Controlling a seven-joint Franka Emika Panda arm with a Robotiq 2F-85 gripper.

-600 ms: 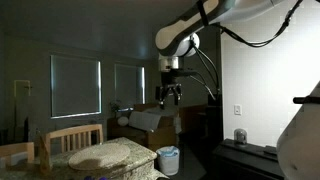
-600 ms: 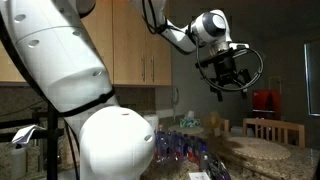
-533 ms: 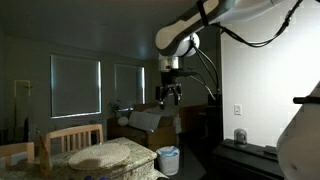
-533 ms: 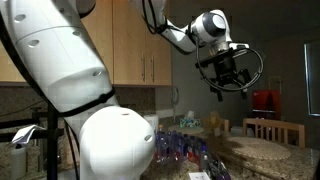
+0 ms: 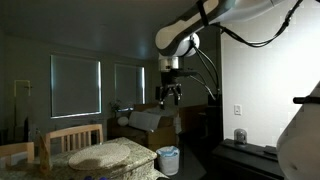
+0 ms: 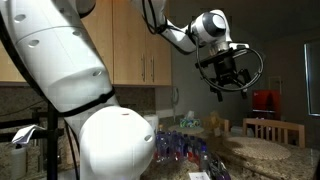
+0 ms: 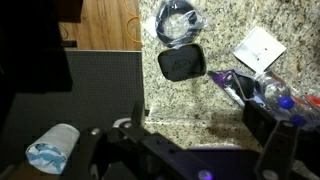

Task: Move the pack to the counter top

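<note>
Seemingly the approach is barely under way: the jaws hang high, spread wide and empty, while the pack lies far below them, off to one side, apparently on the speckled counter surface. Next should come a long, aligned descent.

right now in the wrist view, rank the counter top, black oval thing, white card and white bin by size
1. counter top, by far.
2. black oval thing, white card and white bin look about alike; the bin seems farther off.
</note>
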